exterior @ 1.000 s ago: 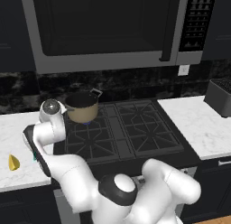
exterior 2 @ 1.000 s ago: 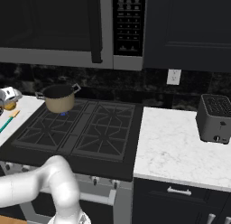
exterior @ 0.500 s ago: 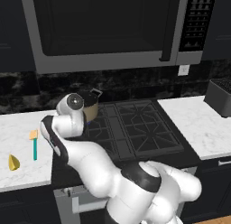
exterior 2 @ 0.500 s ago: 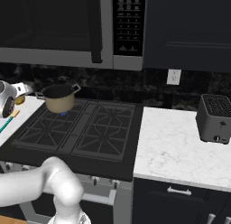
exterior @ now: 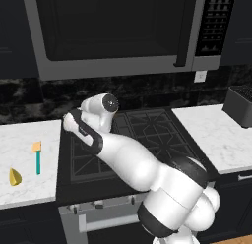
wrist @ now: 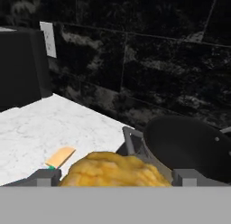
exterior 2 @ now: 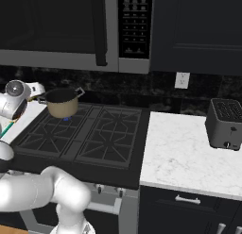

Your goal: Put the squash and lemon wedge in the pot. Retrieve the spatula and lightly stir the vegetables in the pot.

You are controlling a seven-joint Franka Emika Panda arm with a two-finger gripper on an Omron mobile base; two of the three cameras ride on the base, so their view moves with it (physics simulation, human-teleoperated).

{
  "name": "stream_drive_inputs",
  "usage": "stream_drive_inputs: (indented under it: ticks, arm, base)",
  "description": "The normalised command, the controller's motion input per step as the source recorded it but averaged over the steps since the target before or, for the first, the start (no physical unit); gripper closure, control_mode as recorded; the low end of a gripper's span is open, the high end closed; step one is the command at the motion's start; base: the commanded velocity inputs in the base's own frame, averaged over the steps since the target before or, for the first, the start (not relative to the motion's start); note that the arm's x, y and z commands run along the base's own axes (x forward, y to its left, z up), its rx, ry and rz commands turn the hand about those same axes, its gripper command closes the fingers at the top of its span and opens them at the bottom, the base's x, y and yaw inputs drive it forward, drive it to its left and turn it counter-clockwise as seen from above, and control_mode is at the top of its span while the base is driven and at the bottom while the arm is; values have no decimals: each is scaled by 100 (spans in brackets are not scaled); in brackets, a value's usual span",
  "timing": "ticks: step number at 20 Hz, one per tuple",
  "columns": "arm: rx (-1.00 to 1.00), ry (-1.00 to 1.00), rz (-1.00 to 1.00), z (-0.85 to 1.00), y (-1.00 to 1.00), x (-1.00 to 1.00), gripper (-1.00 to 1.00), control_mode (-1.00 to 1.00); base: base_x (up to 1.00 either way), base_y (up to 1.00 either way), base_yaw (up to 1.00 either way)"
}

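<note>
Hand view: gripper (wrist: 116, 179) jaws stand wide around the squash (wrist: 113, 172), bottom centre. The pot (wrist: 189, 146) sits lower right; the spatula (wrist: 59, 157) blade lower left. Left base view: lemon wedge (exterior: 15, 177) and spatula lie at left on the counter (exterior: 24, 139).

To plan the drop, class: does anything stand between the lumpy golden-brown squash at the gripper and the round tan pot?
Nothing visible does. The lumpy golden-brown squash sits between the finger tips of the gripper, and the dark, lidless mouth of the round tan pot lies just beyond it.
</note>
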Motion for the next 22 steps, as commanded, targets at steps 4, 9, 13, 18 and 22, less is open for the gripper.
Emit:
stream_drive_inputs:
  ticks: [4,9,13,18,22]
  arm:
    - [16,-6,0,4,-47,0,100,-100]
    - [11,2,-4,15,-42,0,100,-100]
    - [8,0,-5,14,-39,0,100,-100]
    - [2,0,-6,11,-13,0,100,-100]
    - [0,0,-13,18,0,0,100,-100]
  base:
    - [0,0,0]
    - [0,0,0]
    - [0,0,0]
    - [0,0,0]
    - [0,0,0]
